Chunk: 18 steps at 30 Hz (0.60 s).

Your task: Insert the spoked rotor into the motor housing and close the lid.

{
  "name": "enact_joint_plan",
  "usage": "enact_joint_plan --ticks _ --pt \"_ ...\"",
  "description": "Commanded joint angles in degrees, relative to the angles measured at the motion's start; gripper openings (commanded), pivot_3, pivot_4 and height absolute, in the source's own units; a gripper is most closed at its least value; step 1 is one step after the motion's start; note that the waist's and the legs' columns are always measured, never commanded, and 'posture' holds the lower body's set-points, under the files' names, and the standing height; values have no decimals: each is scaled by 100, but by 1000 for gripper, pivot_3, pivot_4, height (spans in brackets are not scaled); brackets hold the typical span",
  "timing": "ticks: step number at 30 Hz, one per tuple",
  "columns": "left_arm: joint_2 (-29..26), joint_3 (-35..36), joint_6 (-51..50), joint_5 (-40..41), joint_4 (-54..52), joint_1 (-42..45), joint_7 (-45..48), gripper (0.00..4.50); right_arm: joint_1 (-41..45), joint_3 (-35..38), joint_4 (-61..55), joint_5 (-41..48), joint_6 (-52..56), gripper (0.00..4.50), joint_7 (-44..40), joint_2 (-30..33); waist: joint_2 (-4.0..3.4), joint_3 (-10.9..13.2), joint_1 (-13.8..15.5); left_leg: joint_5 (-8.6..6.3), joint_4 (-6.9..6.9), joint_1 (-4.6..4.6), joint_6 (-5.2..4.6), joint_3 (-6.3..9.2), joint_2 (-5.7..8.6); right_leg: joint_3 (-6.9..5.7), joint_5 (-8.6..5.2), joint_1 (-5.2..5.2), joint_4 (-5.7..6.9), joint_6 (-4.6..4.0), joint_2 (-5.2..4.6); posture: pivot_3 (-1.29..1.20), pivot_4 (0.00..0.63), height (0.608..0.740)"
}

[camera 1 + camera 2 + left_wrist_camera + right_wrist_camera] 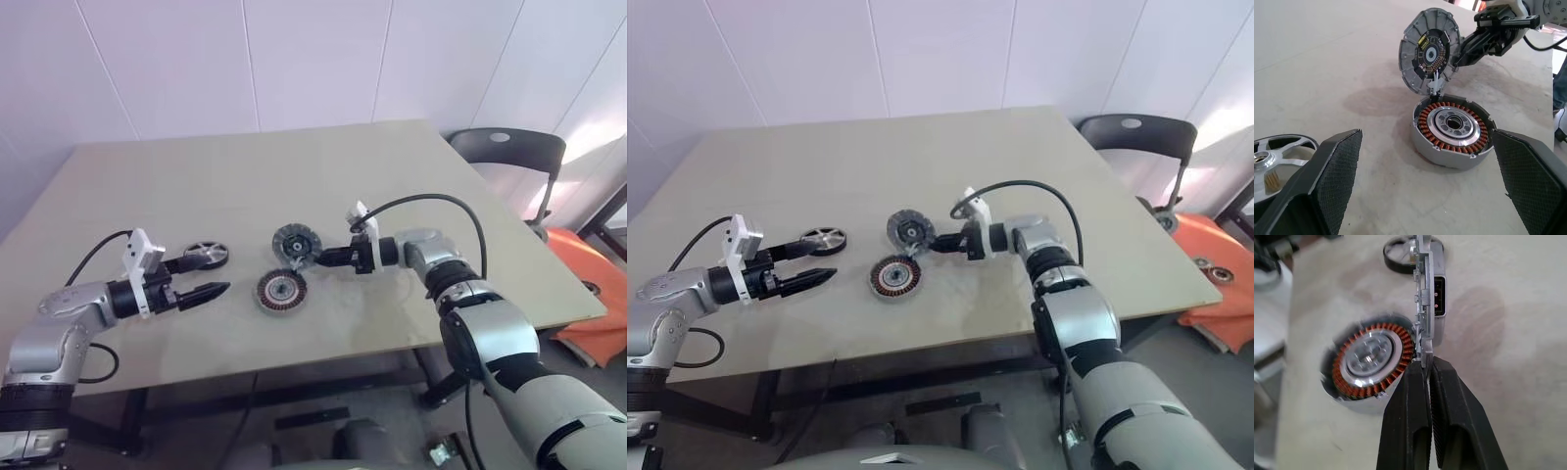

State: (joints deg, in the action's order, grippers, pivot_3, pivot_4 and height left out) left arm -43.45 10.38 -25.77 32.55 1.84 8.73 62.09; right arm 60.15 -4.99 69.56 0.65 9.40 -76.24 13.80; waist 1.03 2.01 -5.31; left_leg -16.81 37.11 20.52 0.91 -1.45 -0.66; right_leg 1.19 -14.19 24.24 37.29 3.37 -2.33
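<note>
I see the motor housing [281, 292] flat on the worktop [392, 186], windings up, nearest me. My left gripper [203, 279] hangs just beside it on its left, jaws spread wide and empty. My right gripper [323, 258], jaws pinched tight on the lid [295, 243], holds that disc on edge just behind the housing. The spoked rotor [207, 255] lies left of the housing, behind the left gripper.

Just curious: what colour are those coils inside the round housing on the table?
Copper-orange, ringing a silver centre in the housing; the left wrist view shows it best.
</note>
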Motion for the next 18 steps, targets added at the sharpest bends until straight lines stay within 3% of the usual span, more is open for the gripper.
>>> enact_joint_plan --ticks 1,18 --pt "-52 151 50 14 -85 34 33 4482 316 -172 123 -314 -445 27 43 224 0 0 16 0 1 0 0 1 1 0 0 0 0 0 -1 0 0 740" --pt "-4 168 55 36 -151 -33 -46 4482 864 -56 313 -385 -870 27 69 51 -2 1 133 0 3 1 0 1 4 -1 0 1 3 -1 -7 0 0 740"
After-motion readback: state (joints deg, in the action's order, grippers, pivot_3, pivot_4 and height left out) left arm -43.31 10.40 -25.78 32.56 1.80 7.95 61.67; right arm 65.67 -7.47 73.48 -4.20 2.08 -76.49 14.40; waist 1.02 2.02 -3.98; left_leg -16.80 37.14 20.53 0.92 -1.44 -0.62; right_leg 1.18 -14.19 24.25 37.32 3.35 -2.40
